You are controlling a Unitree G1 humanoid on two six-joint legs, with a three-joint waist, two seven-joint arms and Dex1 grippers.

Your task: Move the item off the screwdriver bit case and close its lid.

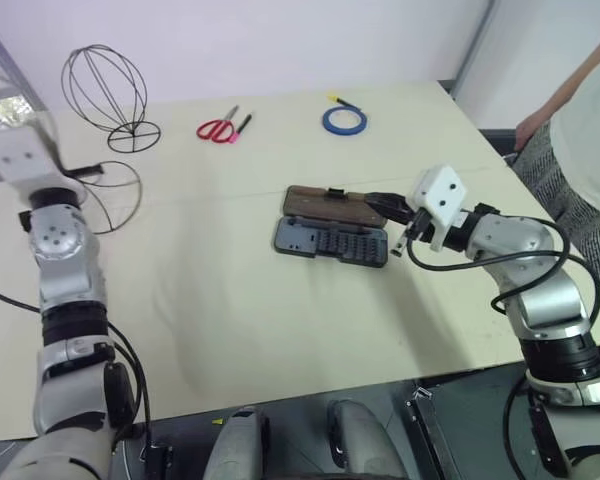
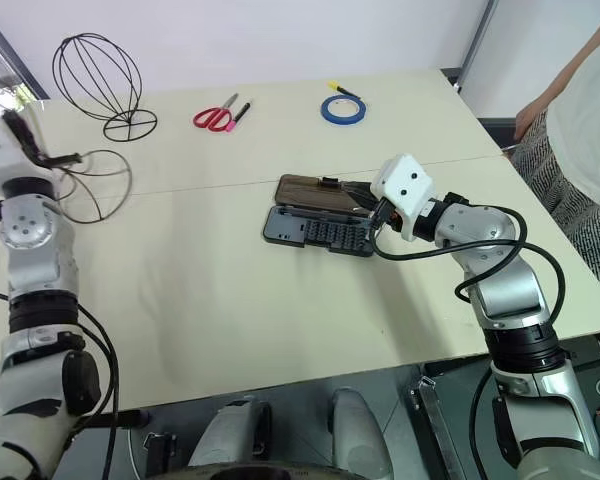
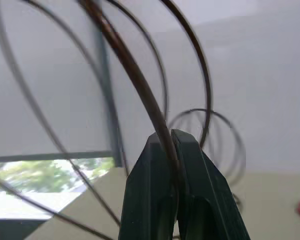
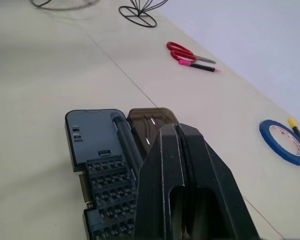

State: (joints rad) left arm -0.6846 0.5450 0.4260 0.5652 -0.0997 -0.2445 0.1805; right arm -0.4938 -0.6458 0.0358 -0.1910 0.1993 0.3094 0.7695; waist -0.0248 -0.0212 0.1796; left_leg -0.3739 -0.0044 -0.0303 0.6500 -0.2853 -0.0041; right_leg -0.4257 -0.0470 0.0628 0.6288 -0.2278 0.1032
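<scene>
The item is a dark wire frame; one of its wires (image 3: 140, 85) is pinched between the shut fingers of my left gripper (image 3: 171, 137), and its loop (image 1: 138, 190) hangs beside my left arm at the table's left edge. The screwdriver bit case (image 1: 325, 240) lies mid-table with its rows of bits showing. Its smoky brown lid (image 1: 325, 203) lies flat and open behind the tray. My right gripper (image 1: 380, 205) is shut and empty, with its fingertips over the lid's right end. The right wrist view shows the tray (image 4: 97, 135) and the lid (image 4: 150, 117) just past the fingers.
A smaller round wire cage stand (image 1: 132, 134) stands at the back left. Red scissors (image 1: 216, 129), a pink marker (image 1: 242, 126) and a blue tape roll (image 1: 344, 121) lie along the back. A person (image 1: 590, 130) stands at the table's right edge.
</scene>
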